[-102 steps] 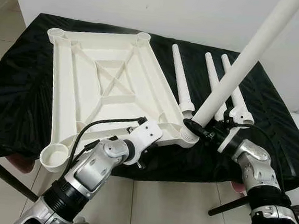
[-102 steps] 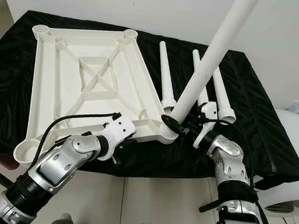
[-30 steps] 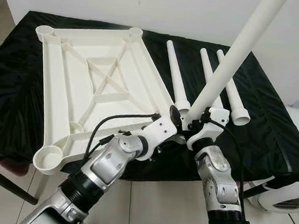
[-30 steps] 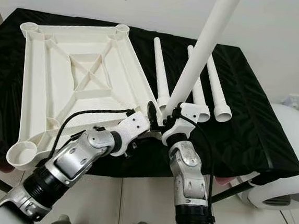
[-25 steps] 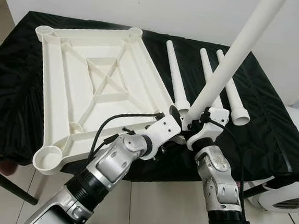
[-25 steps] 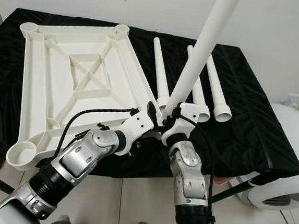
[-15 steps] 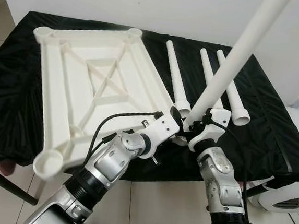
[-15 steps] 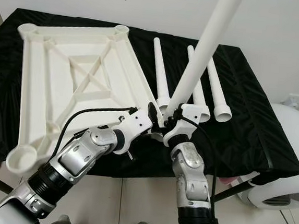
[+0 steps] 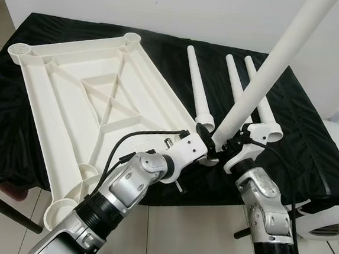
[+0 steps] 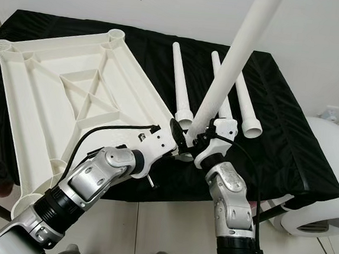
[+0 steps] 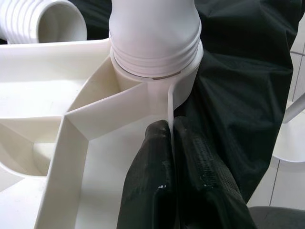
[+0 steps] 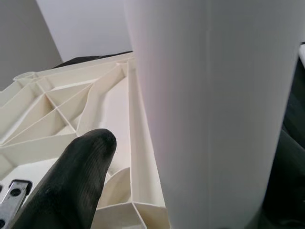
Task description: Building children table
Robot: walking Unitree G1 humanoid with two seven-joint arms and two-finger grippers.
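Note:
A white plastic tabletop [image 9: 95, 97] lies upside down on the black-clothed table [image 9: 311, 139]. A long white table leg [image 9: 276, 59] stands tilted in the tabletop's near right corner socket [image 11: 157, 76], and its threaded end [image 11: 155, 28] sits in that socket. My left gripper [image 11: 172, 143] is shut on the thin rim of the tabletop just beside the socket. My right gripper [image 9: 224, 145] is open around the base of the leg [image 12: 214, 109], with one black finger [image 12: 71, 181] alongside it. Three loose legs [image 9: 197, 85] [image 9: 236, 79] [image 9: 261, 102] lie on the cloth behind.
The tabletop's near left corner [image 9: 61, 212] hangs out past the table's front edge. A white round appliance [image 9: 333, 218] stands on the tiled floor at the right. A dark table strut [image 9: 8, 208] runs low on the left. A white wall is behind.
The tabletop has swung round on the cloth, its far end going left and its near left corner sliding off the front edge. The leg still leans right, and both grippers stay at the corner.

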